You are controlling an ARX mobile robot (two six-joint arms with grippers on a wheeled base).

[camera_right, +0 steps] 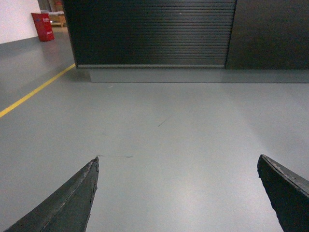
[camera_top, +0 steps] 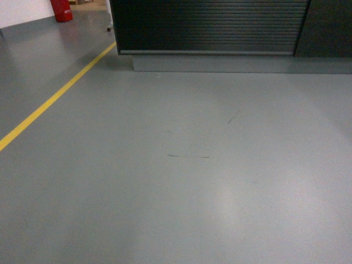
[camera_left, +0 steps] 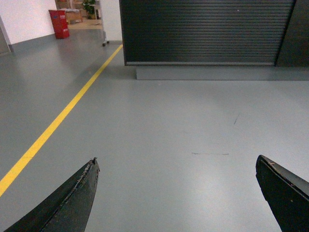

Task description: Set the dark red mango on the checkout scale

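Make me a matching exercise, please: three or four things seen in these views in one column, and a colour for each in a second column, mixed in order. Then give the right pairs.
Column one:
1. checkout front
2. floor line
3. floor
4. box far left near the wall

Column two:
A. red
B. grey
C. yellow
D. dark brown-black

Pairs: 1-D, 2-C, 3-B, 4-A.
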